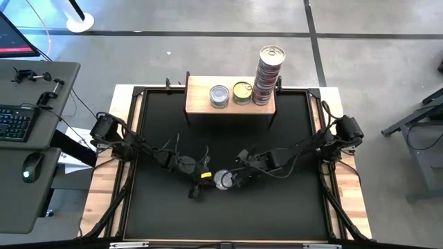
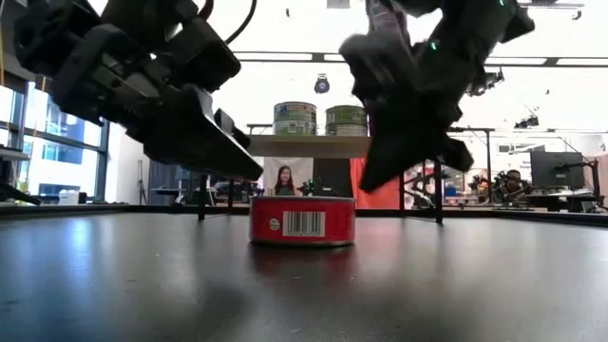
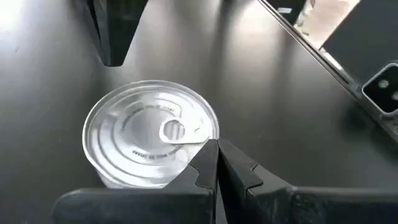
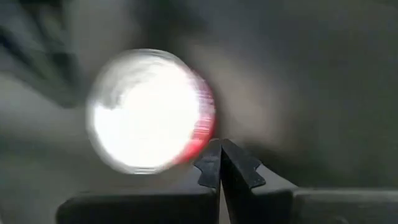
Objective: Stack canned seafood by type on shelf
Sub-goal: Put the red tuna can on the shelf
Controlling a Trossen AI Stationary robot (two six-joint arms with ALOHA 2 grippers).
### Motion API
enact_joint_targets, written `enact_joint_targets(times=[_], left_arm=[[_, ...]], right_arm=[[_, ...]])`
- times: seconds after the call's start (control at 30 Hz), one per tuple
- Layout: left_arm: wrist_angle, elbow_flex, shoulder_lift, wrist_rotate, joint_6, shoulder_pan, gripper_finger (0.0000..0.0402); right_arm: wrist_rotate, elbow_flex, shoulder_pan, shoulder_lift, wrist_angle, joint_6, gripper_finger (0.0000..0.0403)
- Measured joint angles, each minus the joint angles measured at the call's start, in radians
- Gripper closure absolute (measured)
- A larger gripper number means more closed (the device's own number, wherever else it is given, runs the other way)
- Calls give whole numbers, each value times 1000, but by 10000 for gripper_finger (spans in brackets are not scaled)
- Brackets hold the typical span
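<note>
Step in hand, as we read it: pick up the lone red-labelled tin (image 1: 223,180) from the black surface (image 1: 228,214) and carry it to the shelf (image 1: 201,97).

The tin sits upright near the middle of the surface, silver pull-tab lid up, barcode facing the low camera. The shelf stands at the far edge of the surface and carries a silver-topped tin (image 1: 219,96), a gold-topped tin (image 1: 241,92) and a tall stack of tins (image 1: 268,75) at its right end.

Both arms reach inward and down toward the tin. The left tool (image 1: 199,177) sits just beside it on the left; the right tool (image 1: 241,177) sits just beside it on the right. In the low view both tools hang above and to either side of the tin, tips angled down, neither touching it. In each wrist view we see that arm's two fingers pressed together with nothing between them, so both tools are clenched on nothing.

To do this well, we judge:
- Only one tool should take the tin; the other should back off to avoid a collision over such a small target.
- The chosen tool must spread its fingers wider than the lid before descending.
- Grip should land across the side wall, centred, low enough not to slip off the rim.
- Lift straight up before travelling.
- Match lid colour and label to the right pile; the tall stack looks easy to topple.
</note>
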Motion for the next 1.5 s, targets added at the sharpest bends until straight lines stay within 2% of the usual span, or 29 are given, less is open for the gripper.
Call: enact_joint_targets(times=[0.13, 0.3, 0.57, 0.83, 1.37, 1.5], left_arm=[[-3, 0, 14, -50, 36, -19, 401], [42, 1, 5, -144, 28, -21, 401], [16, 0, 37, -162, 20, -21, 401], [21, 1, 52, -237, -17, 0, 401], [-68, 3, 48, -245, -17, 0, 402], [-40, -22, 48, -249, -18, 0, 401]], right_arm=[[1, 36, 24, -1, -21, -12, 403], [3, 36, 57, 33, -53, 57, 403], [16, 35, 75, 74, -15, 103, 403], [30, 35, 72, 77, -3, 103, 403], [42, 36, 61, 76, 134, 96, 403], [44, 36, 62, 70, 176, 99, 403]])
